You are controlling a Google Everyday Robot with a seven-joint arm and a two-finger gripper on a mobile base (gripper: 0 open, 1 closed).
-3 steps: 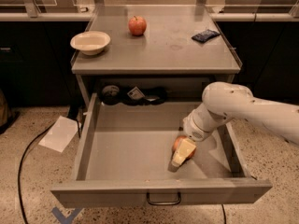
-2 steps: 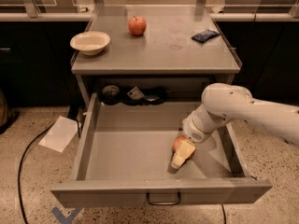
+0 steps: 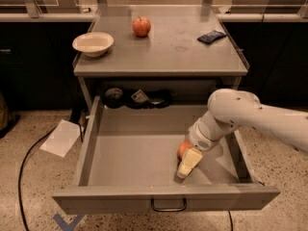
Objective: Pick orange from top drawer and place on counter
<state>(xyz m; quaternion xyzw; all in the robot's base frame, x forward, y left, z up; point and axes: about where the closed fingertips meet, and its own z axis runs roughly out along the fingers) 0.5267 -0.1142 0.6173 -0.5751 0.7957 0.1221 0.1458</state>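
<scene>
The top drawer [image 3: 89,143] is pulled wide open, its dark wire handle [image 3: 168,206] on the front panel. The orange [image 3: 183,148] lies in the drawer's right front part, mostly hidden behind my gripper. My gripper [image 3: 188,162] is down inside the drawer, right against the orange, cream-coloured tip pointing at the drawer floor. My white arm comes in from the right over the drawer's right wall. The grey counter [image 3: 168,57] is above and behind the drawer.
On the counter stand a red apple [image 3: 141,26] at the back, a white bowl [image 3: 93,44] at the left and a dark packet [image 3: 211,36] at the right. Dark items [image 3: 139,97] lie behind the drawer. A paper sheet [image 3: 61,137] and a cable [image 3: 29,153] are on the floor left.
A piece of the orange still shows beside the gripper, as before. The gripper has shifted only slightly inside the drawer.
</scene>
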